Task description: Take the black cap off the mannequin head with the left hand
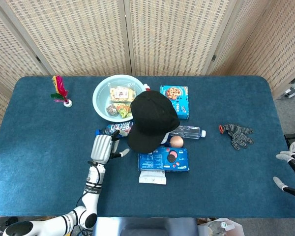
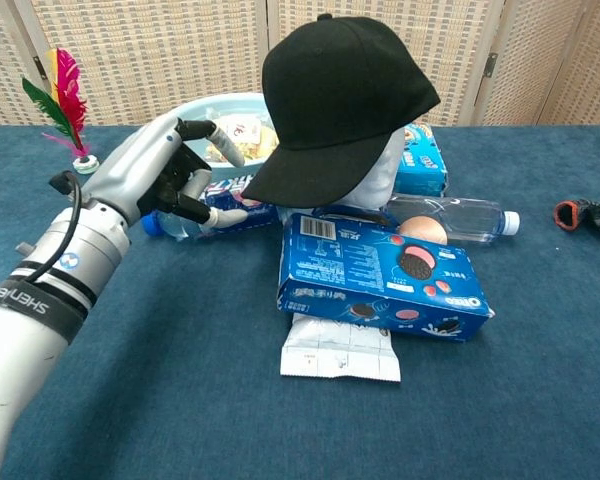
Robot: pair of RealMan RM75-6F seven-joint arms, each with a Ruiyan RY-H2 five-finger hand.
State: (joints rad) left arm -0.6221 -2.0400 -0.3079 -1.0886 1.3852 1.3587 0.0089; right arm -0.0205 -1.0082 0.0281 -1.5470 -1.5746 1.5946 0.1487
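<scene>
A black cap (image 1: 152,120) (image 2: 342,92) sits on the pale mannequin head (image 2: 378,170), whose brim points toward the front left. My left hand (image 1: 103,146) (image 2: 170,170) hovers just left of the brim with fingers spread and nothing in them, a short gap from the cap. My right hand (image 1: 291,169) shows at the right edge in the head view, fingers apart and empty, far from the cap.
A blue cookie box (image 2: 378,278) and a white packet (image 2: 338,355) lie in front of the mannequin. Behind my left hand lie a blue bottle (image 2: 225,203) and a bowl of snacks (image 1: 102,94). A clear bottle (image 2: 460,215), peach (image 2: 421,230), gloves (image 1: 237,134) and feather shuttlecock (image 1: 61,92) are also here.
</scene>
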